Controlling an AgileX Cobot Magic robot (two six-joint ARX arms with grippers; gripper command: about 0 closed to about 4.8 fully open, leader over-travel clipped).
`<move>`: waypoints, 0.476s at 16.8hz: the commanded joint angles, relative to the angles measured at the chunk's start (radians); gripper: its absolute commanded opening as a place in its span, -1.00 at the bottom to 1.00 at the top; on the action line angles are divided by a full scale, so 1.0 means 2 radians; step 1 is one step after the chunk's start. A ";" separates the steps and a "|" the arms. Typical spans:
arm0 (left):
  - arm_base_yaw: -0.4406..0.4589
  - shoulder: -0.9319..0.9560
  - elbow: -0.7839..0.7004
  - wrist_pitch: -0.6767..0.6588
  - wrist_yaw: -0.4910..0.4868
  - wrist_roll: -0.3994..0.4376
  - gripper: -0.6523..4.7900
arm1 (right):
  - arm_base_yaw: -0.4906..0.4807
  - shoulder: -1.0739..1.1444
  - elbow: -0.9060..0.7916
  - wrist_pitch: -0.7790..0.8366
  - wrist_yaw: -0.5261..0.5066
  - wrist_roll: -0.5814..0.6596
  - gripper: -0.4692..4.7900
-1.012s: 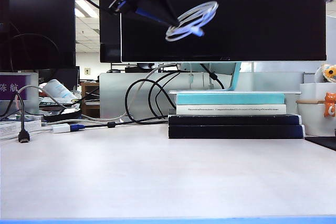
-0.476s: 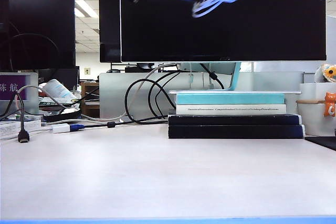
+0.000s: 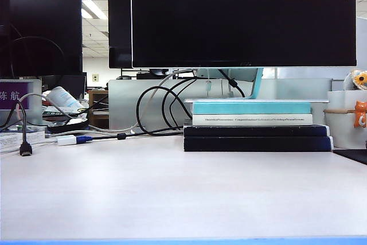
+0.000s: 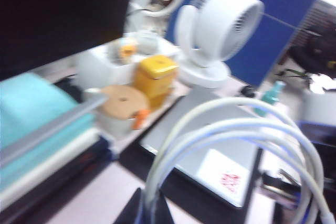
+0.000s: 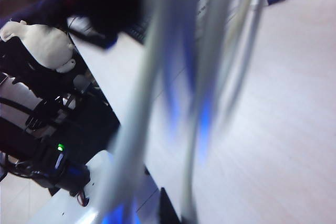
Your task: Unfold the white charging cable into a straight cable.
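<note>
office bench lies bare below; the white charging cable hangs coiled high above it, left pincer clamped on the loops, lifted for unwinding; right pincer beside the strands, grip unclear

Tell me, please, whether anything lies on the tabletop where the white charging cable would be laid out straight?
Nothing visible does. The white charging cable, still looped, is shut in the left gripper above the exterior view's top edge, right gripper close by. The table in front of the stacked books is bare; black cables stay behind.
</note>
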 commanded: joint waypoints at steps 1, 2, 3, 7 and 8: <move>-0.023 0.016 0.001 0.014 -0.002 -0.001 -0.78 | 0.000 -0.001 0.002 0.019 -0.003 0.005 -0.59; -0.027 0.020 0.001 0.014 -0.002 -0.001 -0.78 | 0.000 -0.001 0.002 0.017 -0.005 0.006 -0.64; -0.029 0.023 0.001 0.014 -0.005 -0.001 -0.78 | 0.000 -0.001 0.002 0.015 -0.011 0.008 -0.82; -0.028 0.025 0.002 0.049 -0.016 -0.014 -0.78 | 0.000 -0.001 -0.001 0.006 -0.030 0.009 -0.85; -0.027 0.025 0.002 0.050 -0.016 -0.014 -0.78 | 0.000 -0.001 -0.002 0.003 -0.029 0.009 -0.85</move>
